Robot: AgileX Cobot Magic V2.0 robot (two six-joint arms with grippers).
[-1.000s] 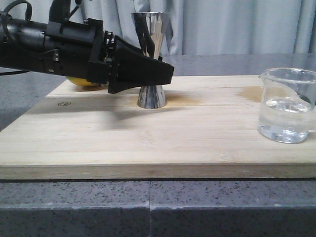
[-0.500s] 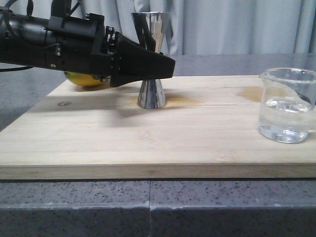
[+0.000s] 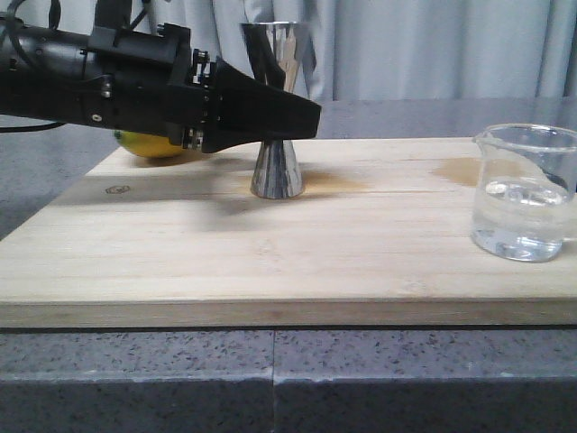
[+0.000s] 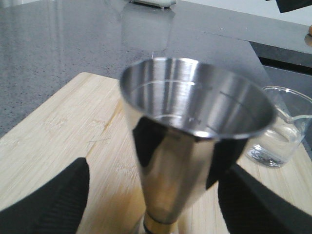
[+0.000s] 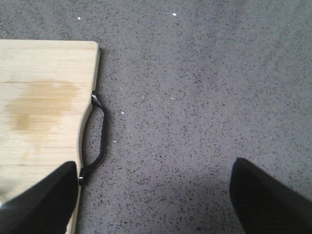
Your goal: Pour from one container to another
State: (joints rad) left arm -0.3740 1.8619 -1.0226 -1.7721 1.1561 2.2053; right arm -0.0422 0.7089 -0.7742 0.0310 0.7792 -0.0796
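Observation:
The steel jigger (image 3: 277, 171) stands upright on the wooden board (image 3: 270, 262), toward its back. My left gripper (image 3: 311, 115) reaches in from the left at the height of the jigger's waist. In the left wrist view the jigger (image 4: 195, 126) stands between the black fingers (image 4: 48, 200), with board showing on both sides, so this gripper (image 4: 155, 195) is open. The glass beaker (image 3: 526, 194) with clear water sits at the board's right end, also visible as the beaker (image 4: 275, 141). My right gripper (image 5: 156, 200) is open over the grey counter, with nothing between its fingers.
A yellow round object (image 3: 149, 144) lies behind the left arm on the board's back left corner. The board's black handle (image 5: 97, 136) sticks out at its side edge over the speckled grey counter (image 5: 195, 97). A brownish stain (image 5: 39, 105) marks the board.
My left gripper has risen a little, and its fingertips still overlap the jigger's waist. The jigger and beaker have not moved.

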